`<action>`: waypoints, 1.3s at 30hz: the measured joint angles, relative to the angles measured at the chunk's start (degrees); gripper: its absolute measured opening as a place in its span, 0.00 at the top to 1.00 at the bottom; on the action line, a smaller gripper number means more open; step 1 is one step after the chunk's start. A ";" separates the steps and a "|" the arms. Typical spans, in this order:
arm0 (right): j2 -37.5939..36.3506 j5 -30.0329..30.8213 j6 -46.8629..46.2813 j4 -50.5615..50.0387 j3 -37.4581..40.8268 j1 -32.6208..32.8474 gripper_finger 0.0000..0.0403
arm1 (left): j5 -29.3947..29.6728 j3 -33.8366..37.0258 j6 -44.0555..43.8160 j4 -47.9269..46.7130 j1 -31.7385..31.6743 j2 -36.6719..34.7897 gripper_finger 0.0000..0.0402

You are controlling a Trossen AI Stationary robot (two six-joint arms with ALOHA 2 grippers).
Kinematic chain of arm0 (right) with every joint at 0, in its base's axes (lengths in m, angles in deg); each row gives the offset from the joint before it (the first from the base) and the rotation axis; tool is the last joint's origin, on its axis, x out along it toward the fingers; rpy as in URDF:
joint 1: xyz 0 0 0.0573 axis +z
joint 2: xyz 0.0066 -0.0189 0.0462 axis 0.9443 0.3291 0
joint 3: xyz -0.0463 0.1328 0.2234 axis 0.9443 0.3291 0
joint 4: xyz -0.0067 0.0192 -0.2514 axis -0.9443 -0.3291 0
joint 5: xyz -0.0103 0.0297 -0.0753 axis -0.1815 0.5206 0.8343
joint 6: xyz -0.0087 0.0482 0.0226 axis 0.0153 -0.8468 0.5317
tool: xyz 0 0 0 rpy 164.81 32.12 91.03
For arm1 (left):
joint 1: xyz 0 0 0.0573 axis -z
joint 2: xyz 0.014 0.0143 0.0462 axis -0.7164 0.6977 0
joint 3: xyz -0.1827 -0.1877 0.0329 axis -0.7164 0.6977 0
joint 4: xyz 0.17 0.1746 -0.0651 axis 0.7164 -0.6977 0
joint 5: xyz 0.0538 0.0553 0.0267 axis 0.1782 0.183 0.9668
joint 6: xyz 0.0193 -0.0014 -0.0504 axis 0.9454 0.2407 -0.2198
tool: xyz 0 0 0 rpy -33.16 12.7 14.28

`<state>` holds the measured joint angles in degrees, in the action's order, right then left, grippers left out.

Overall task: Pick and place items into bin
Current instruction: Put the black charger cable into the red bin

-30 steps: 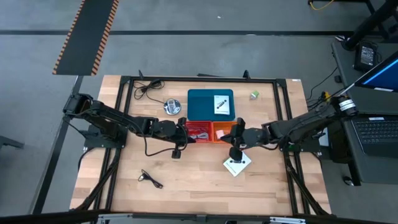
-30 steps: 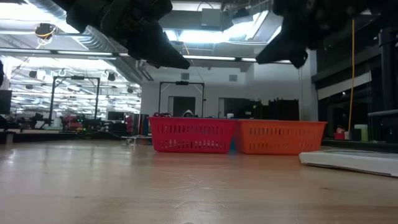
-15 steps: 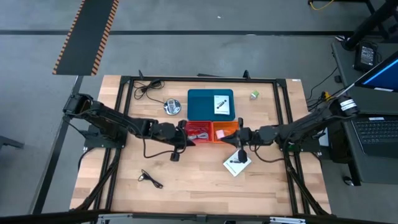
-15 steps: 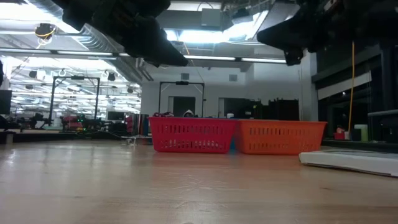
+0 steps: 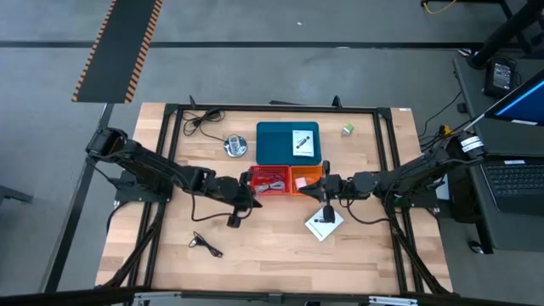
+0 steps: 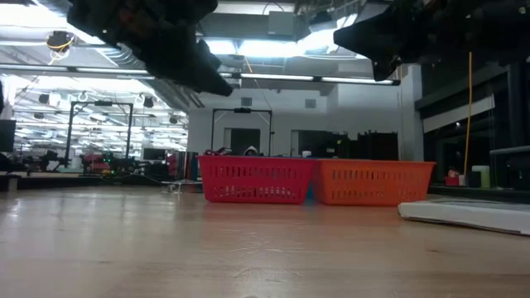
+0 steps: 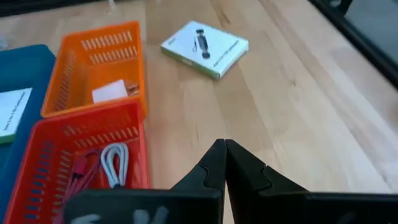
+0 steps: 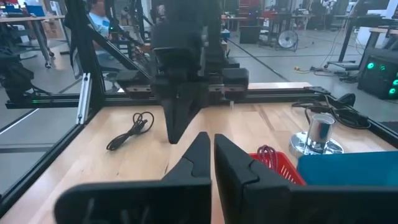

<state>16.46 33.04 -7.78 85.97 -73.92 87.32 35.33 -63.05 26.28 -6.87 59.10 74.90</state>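
Some of the job looks done and a lot is left. The red bin (image 5: 270, 180) has a white cable and some red bits in it, and the orange bin (image 5: 304, 179) holds a small white thing. One card (image 5: 324, 223) lies flat on the table just in front of the orange bin, near the right gripper (image 5: 326, 209). The other card (image 5: 302, 141) sits on the blue mat (image 5: 272, 136) behind the bins. A black cable (image 5: 205, 245) lies well in front of the left gripper (image 5: 233, 221), and another cable (image 5: 200, 118) is at the far left corner. The green cube (image 5: 348, 130) is far back on the right. The pale cube is the small white thing in the orange bin. Both grippers have their fingers pressed together and hold nothing; the left wrist view shows two tips (image 7: 235, 163) touching. Since a second ago the left gripper has slid away from the red bin, toward the near black cable. The right gripper has tilted up and swung a little toward the bins. No item has moved
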 joint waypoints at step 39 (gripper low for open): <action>0.00 0.00 -1.83 -0.51 -0.02 0.00 0.99 | -8.63 -24.12 -45.07 -56.24 28.60 12.86 0.99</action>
<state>16.46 33.04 -9.62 85.46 -73.94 87.32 26.70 -87.17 -18.79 -63.11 87.70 87.75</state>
